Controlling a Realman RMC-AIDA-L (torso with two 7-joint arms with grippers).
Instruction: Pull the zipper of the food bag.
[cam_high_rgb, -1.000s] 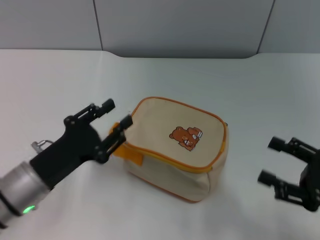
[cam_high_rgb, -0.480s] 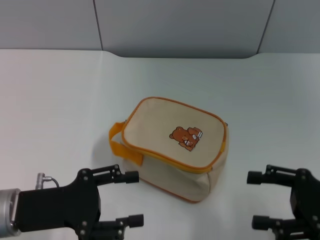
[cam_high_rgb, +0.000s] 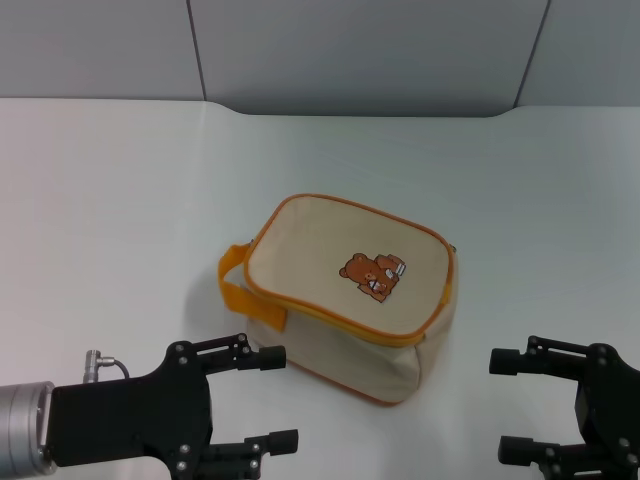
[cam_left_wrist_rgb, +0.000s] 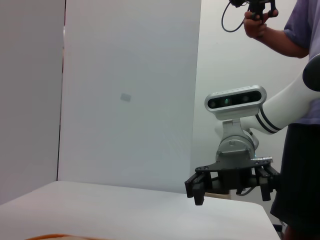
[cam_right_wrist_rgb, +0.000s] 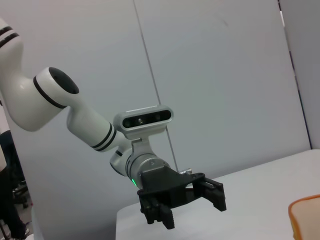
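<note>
The food bag (cam_high_rgb: 350, 295) is a boxy beige pouch with orange piping and lies on the white table with its brown bear print facing up. Its orange loop handle (cam_high_rgb: 238, 285) sticks out toward my left side. The zipper strip shows along the lid's front edge, but its pull tab does not clearly show. My left gripper (cam_high_rgb: 280, 396) is open and empty, near the table's front edge, short of the bag. My right gripper (cam_high_rgb: 503, 405) is open and empty at the front right, apart from the bag. The right wrist view shows the left gripper (cam_right_wrist_rgb: 187, 212) and a bag corner (cam_right_wrist_rgb: 305, 220).
The white table (cam_high_rgb: 120, 180) ends at a grey wall behind it. The left wrist view shows the right gripper (cam_left_wrist_rgb: 231, 192) and a person (cam_left_wrist_rgb: 295, 35) standing beyond it with a hand-held controller.
My left gripper has drawn back from the bag's handle to the front edge of the table. My right gripper has also dropped back toward the front. The bag has not moved.
</note>
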